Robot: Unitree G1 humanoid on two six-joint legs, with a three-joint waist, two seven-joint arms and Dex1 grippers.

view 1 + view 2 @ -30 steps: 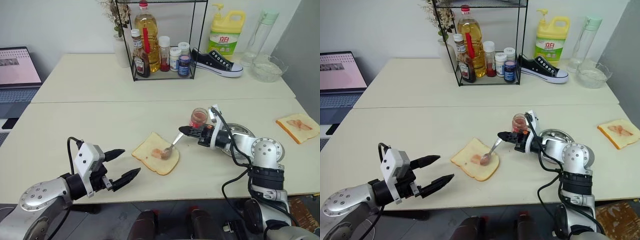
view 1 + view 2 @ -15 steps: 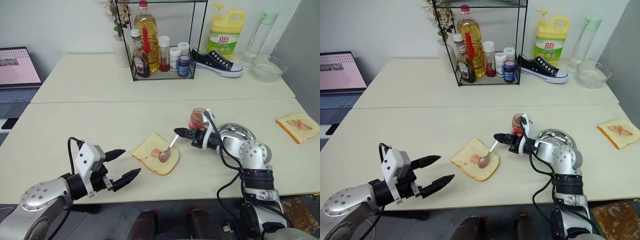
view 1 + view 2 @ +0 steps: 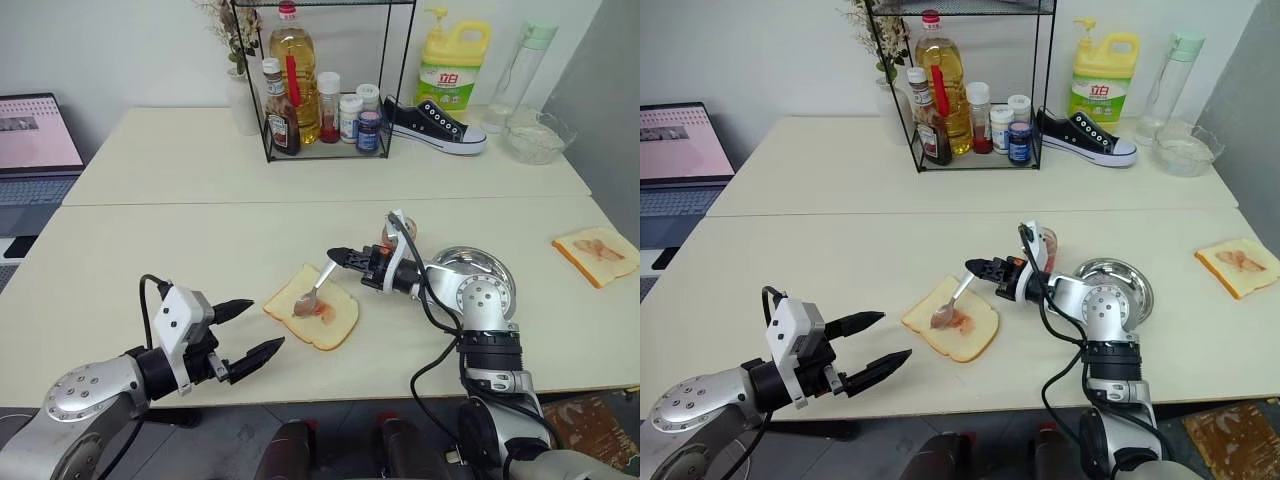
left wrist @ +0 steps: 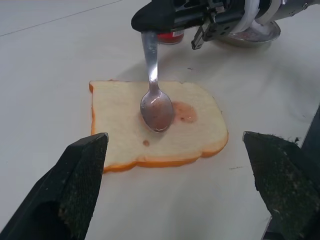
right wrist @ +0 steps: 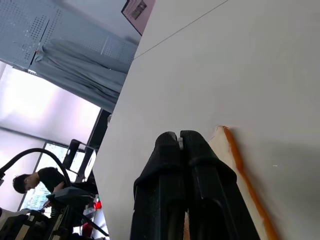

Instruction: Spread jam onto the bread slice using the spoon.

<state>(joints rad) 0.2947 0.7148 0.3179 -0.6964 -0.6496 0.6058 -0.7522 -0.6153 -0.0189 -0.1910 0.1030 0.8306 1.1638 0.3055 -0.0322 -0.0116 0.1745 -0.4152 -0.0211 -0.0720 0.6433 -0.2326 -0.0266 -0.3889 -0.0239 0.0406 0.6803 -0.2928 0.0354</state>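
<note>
The right gripper (image 3: pixel 338 258) pinches the spoon (image 4: pixel 155 100) by its handle tip, so the bowl angles down onto the middle of the bread slice (image 3: pixel 312 306), beside a small smear already there. That grip looks chosen for reach and wiping pressure. The jam (image 3: pixel 388 236) jar sits just behind the wrist, handy for refills. The left gripper (image 3: pixel 252 330) hangs near the table edge, fingers spread, clear of the work.
</note>
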